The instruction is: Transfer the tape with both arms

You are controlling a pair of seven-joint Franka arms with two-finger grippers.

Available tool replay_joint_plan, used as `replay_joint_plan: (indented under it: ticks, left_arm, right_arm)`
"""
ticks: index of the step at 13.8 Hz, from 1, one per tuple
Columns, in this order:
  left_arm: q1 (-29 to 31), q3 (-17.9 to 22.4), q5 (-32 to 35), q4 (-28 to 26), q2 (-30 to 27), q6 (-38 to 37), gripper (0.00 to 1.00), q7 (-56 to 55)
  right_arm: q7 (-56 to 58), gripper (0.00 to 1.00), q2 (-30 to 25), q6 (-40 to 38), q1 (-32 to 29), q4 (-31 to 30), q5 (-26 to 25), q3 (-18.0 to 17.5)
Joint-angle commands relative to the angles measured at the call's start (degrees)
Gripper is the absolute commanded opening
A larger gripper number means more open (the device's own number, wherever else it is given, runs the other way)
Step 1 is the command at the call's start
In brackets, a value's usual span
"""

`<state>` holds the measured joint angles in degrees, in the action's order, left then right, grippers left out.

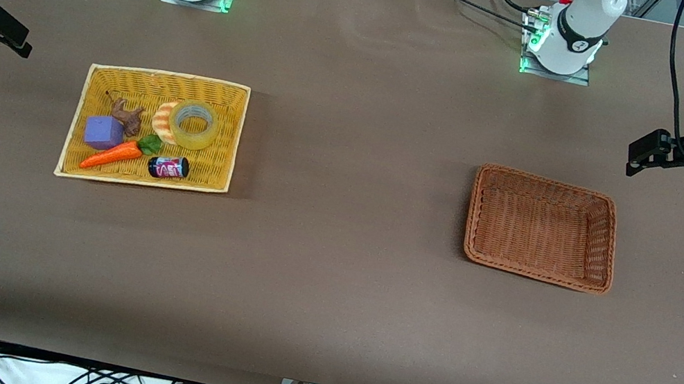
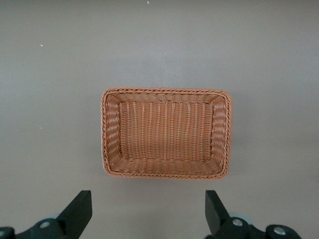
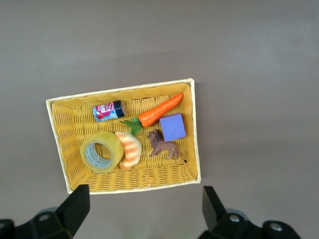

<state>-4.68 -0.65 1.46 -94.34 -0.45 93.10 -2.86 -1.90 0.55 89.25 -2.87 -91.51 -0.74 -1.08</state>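
The tape [image 1: 193,124] lies in the yellow basket [image 1: 123,76] toward the right arm's end of the table, touching the croissant toy [image 1: 163,120], its hollow core facing up. The right gripper [image 3: 144,209] (fingers spread wide, holding nothing) hangs high above that basket, so it is the nearer one. The left gripper [image 2: 148,211], also wide and unladen, waits over the table beside the brown basket [image 1: 610,218].
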Motion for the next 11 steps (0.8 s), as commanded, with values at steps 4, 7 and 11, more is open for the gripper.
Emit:
replay_joint_plan:
  ticks: [4,7,11]
  left_arm:
    - [0.11,-0.14,0.21,-0.67,-0.95,0.5,1.0,1.02]
    - [0.03,-0.14,0.21,-0.67,-0.95,0.5,1.0,1.02]
    - [0.03,-0.14,0.21,-0.67,-0.95,0.5,1.0,1.02]
  right_arm:
    - [0.49,1.0,0.77,-1.1,-0.65,1.42,-0.4,-1.03]
    - [0.58,1.0,0.77,-1.1,-0.74,1.42,-0.14,-0.94]
    - [0.58,1.0,0.77,-1.1,-0.74,1.42,-0.14,-0.94]
